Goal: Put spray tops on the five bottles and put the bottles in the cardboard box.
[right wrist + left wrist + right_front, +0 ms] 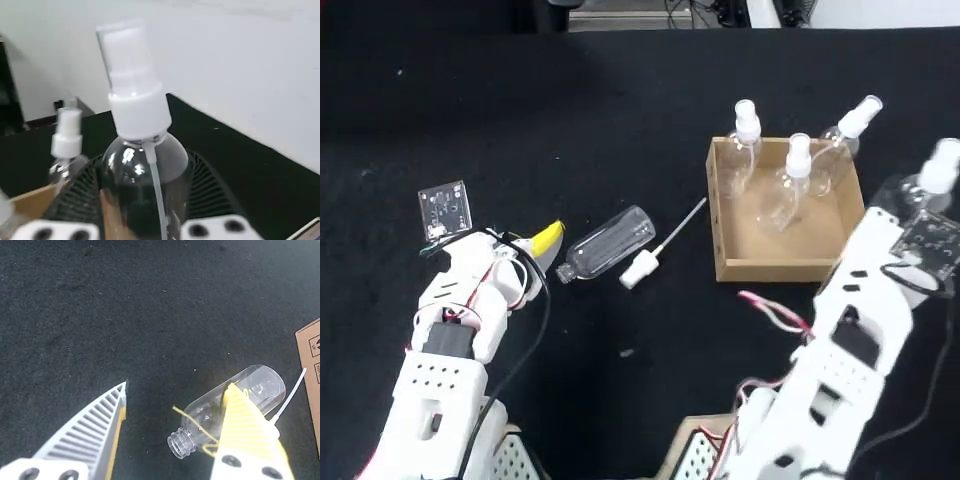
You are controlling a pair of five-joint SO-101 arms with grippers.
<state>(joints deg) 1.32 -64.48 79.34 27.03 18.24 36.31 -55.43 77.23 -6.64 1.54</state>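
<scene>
An uncapped clear bottle point(608, 243) lies on its side on the black table, with a loose white spray top point(650, 260) and its long tube beside it. My left gripper point(548, 247) sits open just left of the bottle's neck; in the left wrist view the bottle point(227, 410) lies partly behind the yellow finger point(245, 432). The cardboard box point(725, 205) holds three capped bottles point(790, 180). My right gripper point(145, 200) is shut on a fourth capped bottle point(142, 165), held upright at the box's right side point(925, 185).
A small circuit board point(446, 207) sits on the left arm's wrist. The black table point(570, 120) stretches open behind and to the left of the box. A pale wall point(240, 65) stands behind the right gripper's bottle.
</scene>
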